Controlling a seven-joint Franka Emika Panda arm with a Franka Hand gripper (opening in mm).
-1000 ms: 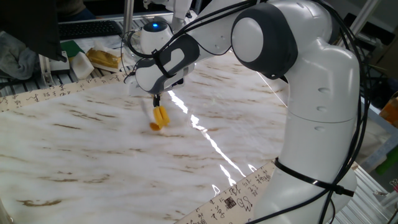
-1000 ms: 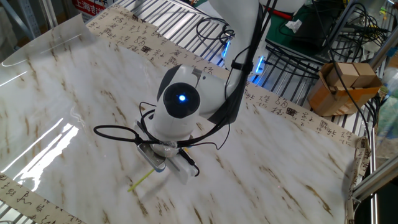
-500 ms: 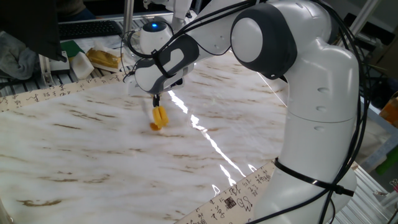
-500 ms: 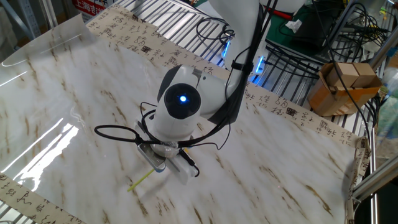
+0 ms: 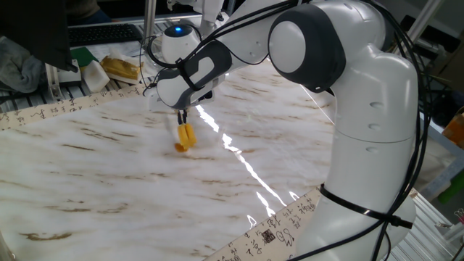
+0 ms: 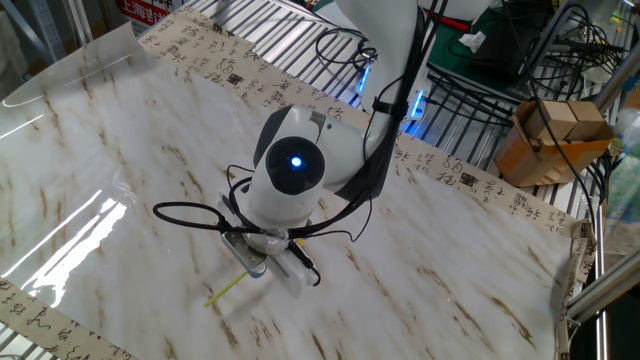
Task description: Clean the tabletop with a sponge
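Note:
The tabletop (image 5: 109, 174) is glossy white marble with brown streaks and a beige strip of black characters along its edge; it also shows in the other fixed view (image 6: 120, 170). My gripper (image 5: 183, 119) points down at the far middle of the tabletop. It is shut on the sponge (image 5: 188, 133), whose yellow-orange head hangs just below the fingers, at or just above the surface. A small round orange bit shows at the head's lower left. In the other fixed view the hand (image 6: 262, 262) hides the head, and the thin pale stick handle (image 6: 228, 291) pokes out along the surface.
A tan lumpy chunk on white wrapping (image 5: 122, 69) lies beyond the far edge, near a keyboard (image 5: 101, 32). A cardboard box (image 6: 545, 135) and cables stand off the table. The arm's big white base (image 5: 370, 145) rises at the near right corner.
The gripper and the sponge have stayed over the same spot. Its hold on the sponge is unchanged.

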